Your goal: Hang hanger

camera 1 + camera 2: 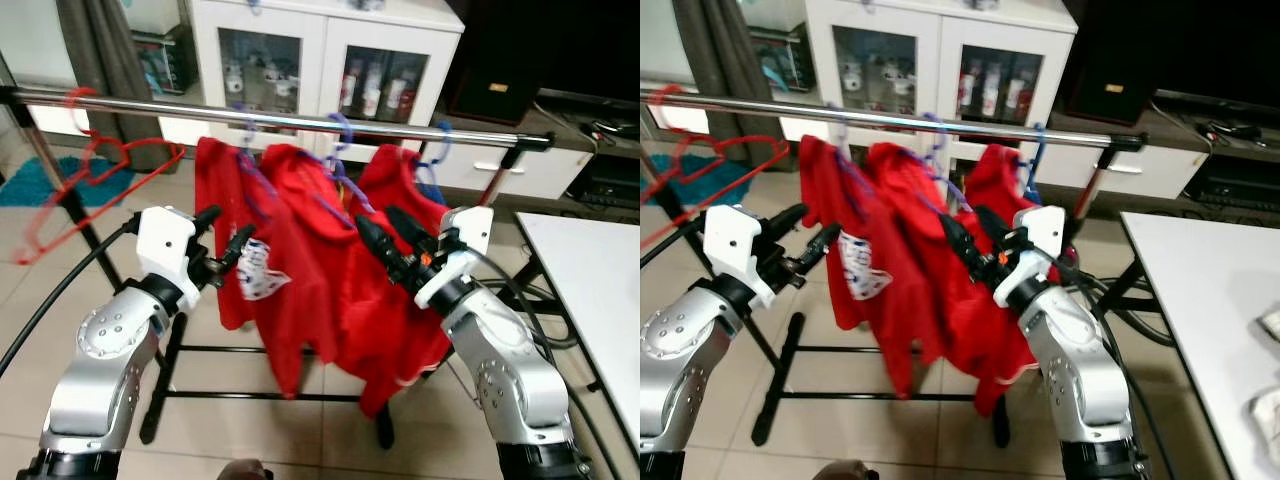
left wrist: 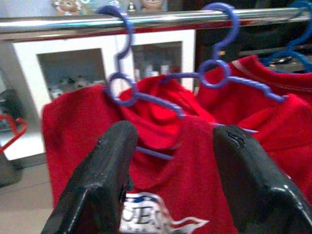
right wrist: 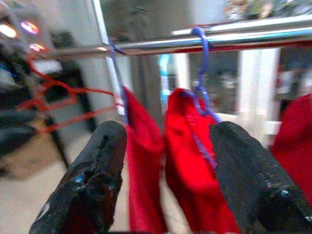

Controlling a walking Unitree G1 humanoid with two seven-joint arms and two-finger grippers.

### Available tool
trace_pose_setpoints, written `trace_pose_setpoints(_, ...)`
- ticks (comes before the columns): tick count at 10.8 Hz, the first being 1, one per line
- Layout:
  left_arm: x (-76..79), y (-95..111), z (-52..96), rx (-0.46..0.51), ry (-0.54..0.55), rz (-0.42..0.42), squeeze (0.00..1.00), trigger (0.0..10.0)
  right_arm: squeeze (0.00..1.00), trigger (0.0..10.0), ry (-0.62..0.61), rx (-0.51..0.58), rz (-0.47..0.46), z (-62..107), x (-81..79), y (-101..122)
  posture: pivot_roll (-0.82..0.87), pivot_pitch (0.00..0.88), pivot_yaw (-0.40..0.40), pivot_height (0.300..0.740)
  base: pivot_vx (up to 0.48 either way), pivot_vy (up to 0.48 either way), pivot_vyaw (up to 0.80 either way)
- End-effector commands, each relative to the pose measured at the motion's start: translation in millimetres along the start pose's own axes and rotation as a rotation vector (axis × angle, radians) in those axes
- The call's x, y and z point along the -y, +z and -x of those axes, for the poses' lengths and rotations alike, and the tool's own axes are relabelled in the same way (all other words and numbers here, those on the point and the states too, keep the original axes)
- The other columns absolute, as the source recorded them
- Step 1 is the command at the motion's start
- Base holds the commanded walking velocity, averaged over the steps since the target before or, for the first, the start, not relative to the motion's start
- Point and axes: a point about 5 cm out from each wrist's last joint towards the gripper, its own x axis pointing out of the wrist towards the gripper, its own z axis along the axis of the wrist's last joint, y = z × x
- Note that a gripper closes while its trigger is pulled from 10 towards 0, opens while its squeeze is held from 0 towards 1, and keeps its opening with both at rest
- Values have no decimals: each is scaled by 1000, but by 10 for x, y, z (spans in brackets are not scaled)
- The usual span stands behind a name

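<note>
Red shirts [image 1: 330,260] hang on purple-blue hangers [image 2: 214,73] from a silver rail [image 1: 300,120]; one shirt bears a white print [image 1: 258,272]. An empty red hanger [image 1: 90,175] hangs at the rail's left end. Both end effectors have black fingers [image 2: 102,180] on silver arms [image 1: 100,370]. The cabinet [image 1: 320,40] behind is white, as is the desk [image 1: 590,270].

A white cabinet [image 1: 325,60] with two glass doors stands against the far wall, small bottles and figurines dimly visible behind the panes. Just beside it, on the right, a low white drawer unit [image 1: 520,170] runs along the wall under a dark screen [image 1: 560,45], with a black speaker box [image 1: 495,85] at that screen's near corner. Grey curtains [image 1: 95,55] hang at the left, and a teal rug [image 1: 50,180] lies on the tiled floor [image 1: 270,430] below them. A white bench [image 1: 590,290] fills the right edge, black cables [image 1: 545,320] trailing beside its near corner.
</note>
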Motion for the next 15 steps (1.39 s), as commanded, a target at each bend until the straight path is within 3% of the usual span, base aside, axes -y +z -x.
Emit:
trace_pose_setpoints(1, -22, 24, -53, 0, 30, -16, 0, 10000, 1000, 10000, -58, -24, 53, 13, 51, -31, 144, 0, -73, 740, 0, 349, 0)
trace_pose_setpoints(2, -31, 22, -69, 4, 55, -6, 0, 10000, 1000, 10000, -145, -57, 40, 26, 111, -82, 150, 0, -79, 740, 0, 349, 0)
trace_pose_setpoints(7, 120, 6, -102, 14, 57, 29, 0, 10000, 1000, 10000, -283, -61, -37, 41, 227, -162, 160, 0, -88, 740, 0, 206, 0)
trace_pose_setpoints(10, 103, -28, -164, 5, 80, 13, 0, 10000, 1000, 10000, -276, -66, -7, 47, 238, -161, 140, 0, -80, 740, 0, 0, 135)
trace_pose_setpoints(15, 159, -12, -117, 0, 28, 2, 0, 10000, 1000, 10000, -185, -43, 47, -45, 197, -77, 157, 0, -94, 740, 175, 0, 800)
